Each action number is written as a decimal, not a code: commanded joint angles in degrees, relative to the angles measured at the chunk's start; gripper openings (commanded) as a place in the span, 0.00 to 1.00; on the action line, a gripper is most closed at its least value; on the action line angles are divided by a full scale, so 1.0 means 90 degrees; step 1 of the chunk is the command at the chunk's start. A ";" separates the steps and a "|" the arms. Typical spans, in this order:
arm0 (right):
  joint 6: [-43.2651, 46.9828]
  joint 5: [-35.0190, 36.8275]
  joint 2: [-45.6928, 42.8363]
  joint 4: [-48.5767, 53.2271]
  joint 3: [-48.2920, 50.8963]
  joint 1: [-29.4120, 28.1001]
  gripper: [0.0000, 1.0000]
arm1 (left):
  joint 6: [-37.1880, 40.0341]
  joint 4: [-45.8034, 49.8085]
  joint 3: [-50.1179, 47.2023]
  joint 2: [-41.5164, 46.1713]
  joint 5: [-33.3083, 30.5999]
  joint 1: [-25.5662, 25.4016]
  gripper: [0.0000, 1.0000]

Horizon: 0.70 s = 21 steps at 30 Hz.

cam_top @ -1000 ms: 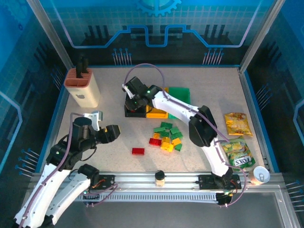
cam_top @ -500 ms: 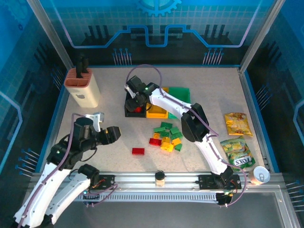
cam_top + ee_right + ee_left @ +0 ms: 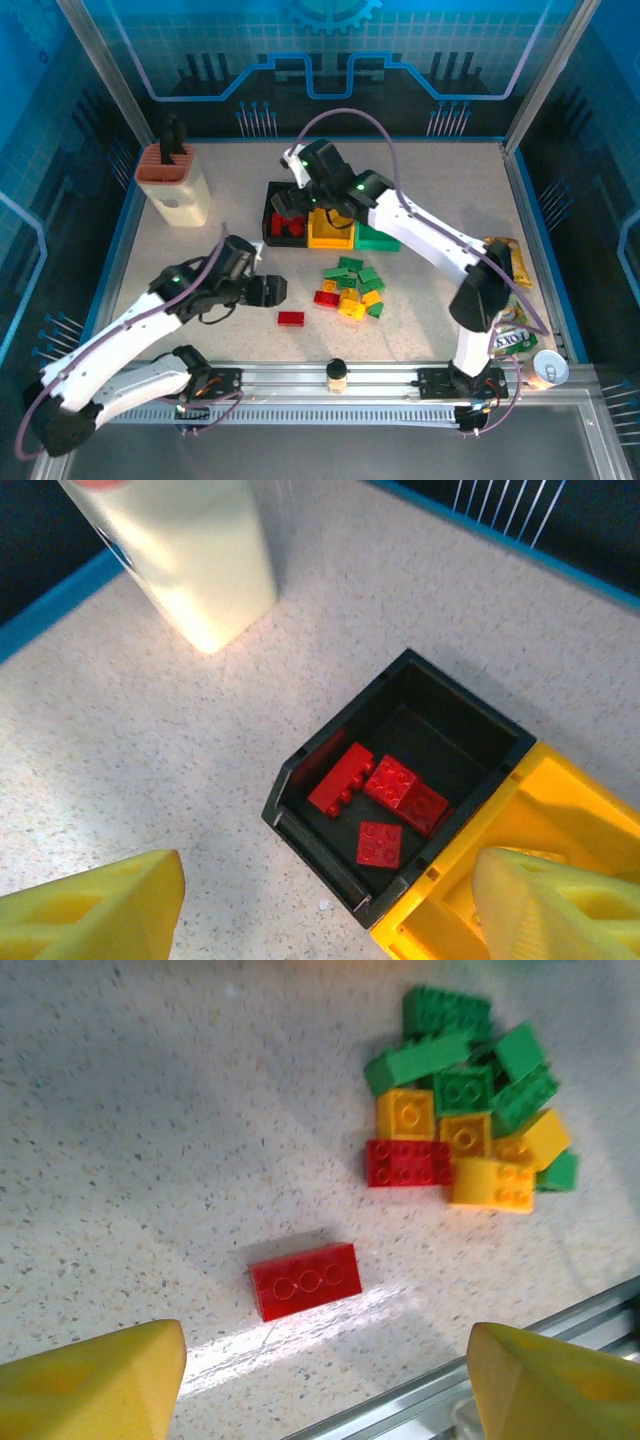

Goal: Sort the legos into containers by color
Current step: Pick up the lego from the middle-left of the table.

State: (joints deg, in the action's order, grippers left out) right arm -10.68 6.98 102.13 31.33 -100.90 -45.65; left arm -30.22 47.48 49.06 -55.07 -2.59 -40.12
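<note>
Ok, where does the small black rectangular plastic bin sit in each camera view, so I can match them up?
Top external: the black plastic bin sits just left of centre, at the left end of the bin row.
Right wrist: the black plastic bin is at lower centre, with three red studded bricks inside.
Shared landmark: the tall beige knife block, up and to the left of the bin in both.

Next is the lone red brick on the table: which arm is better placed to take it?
Left. The left tool hangs open beside the lone red brick, which sits centred in its wrist view. The right tool is open above the black bin, farther off.
</note>
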 commanded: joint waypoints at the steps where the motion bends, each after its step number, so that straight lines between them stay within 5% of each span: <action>1: -0.0062 0.0068 -0.0386 -0.0261 0.0672 -0.0005 0.77 | -0.0229 -0.0082 0.0138 -0.0532 -0.0316 -0.0220 0.76; 21: -0.1103 0.0116 -0.2612 -0.1698 0.4629 0.0404 0.82 | -0.1388 -0.0693 0.0581 -0.4121 -0.0533 -0.1093 0.79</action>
State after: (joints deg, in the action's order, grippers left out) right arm -18.26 7.44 80.84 19.68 -61.69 -42.76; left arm -40.53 41.52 52.64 -90.15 -6.76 -49.15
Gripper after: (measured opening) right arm 0.818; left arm 0.792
